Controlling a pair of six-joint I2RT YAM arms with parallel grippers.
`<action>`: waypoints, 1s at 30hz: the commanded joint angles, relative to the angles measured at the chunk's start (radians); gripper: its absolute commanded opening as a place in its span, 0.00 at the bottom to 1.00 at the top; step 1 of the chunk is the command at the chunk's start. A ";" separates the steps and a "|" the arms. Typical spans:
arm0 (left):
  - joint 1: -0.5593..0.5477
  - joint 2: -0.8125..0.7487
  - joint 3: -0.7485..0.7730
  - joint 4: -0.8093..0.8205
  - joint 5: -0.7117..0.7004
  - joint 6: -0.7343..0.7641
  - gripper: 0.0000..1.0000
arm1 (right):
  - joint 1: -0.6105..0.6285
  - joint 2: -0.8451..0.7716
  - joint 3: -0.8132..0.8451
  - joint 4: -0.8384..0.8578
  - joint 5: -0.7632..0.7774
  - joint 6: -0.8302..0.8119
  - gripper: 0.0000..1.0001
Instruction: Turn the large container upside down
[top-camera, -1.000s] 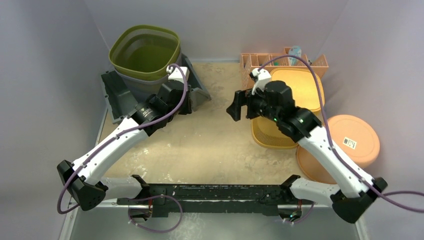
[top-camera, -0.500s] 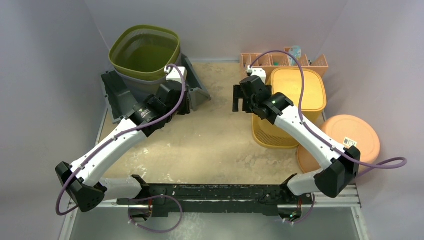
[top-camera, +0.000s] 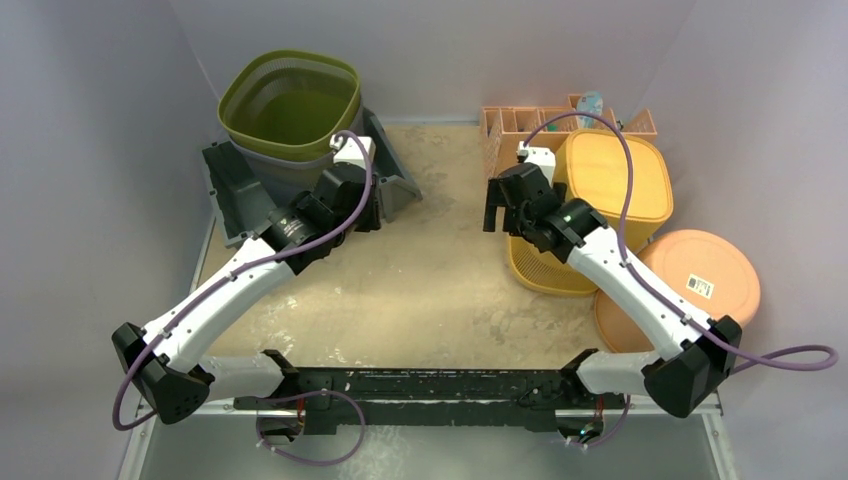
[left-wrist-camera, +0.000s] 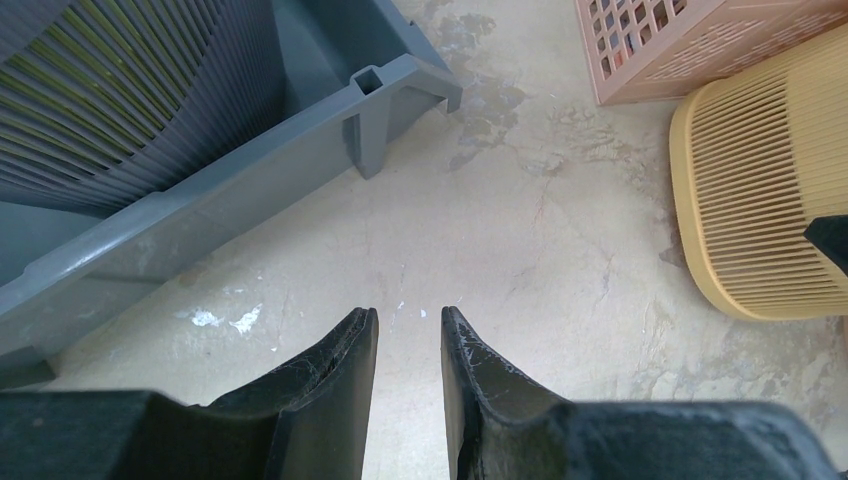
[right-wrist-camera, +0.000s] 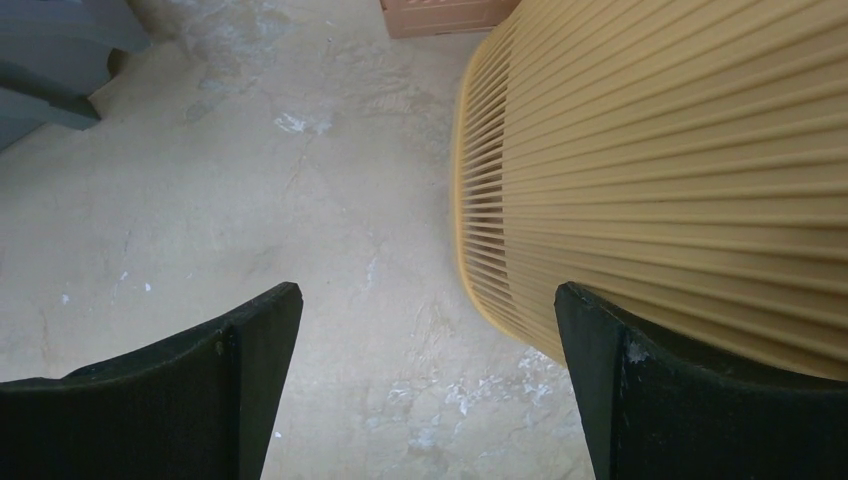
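Note:
The large container is a yellow slatted basket (top-camera: 610, 180) at the right. It is bottom up, with its flat base on top and its rim low by the table. It also shows in the left wrist view (left-wrist-camera: 760, 200) and the right wrist view (right-wrist-camera: 680, 150). My right gripper (top-camera: 500, 213) is wide open and empty (right-wrist-camera: 428, 290), just left of the basket, its right finger (right-wrist-camera: 620, 380) close beside the slatted wall. My left gripper (top-camera: 372, 215) hangs over bare table by the grey tray, its jaws a narrow gap apart and empty (left-wrist-camera: 410, 315).
An olive green basket (top-camera: 290, 100) sits nested in a grey one on a dark grey tray (top-camera: 235, 190) at the back left. A pink slatted organiser (top-camera: 520, 122) stands at the back right. A round orange tub stands at the right edge.
My right gripper has swung to face down and moved right toward the yellow basket. The basket's top has shifted right, toward the wall. The left arm has not moved.

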 joint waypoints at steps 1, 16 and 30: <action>0.001 -0.020 -0.002 0.033 0.002 -0.009 0.29 | -0.008 -0.046 -0.014 0.064 -0.025 -0.059 1.00; 0.023 0.051 0.370 -0.110 -0.222 0.117 0.47 | -0.004 -0.139 0.047 0.363 -0.671 -0.240 1.00; 0.355 0.453 0.919 -0.198 0.054 0.299 0.63 | -0.005 -0.131 0.128 0.252 -0.530 -0.223 1.00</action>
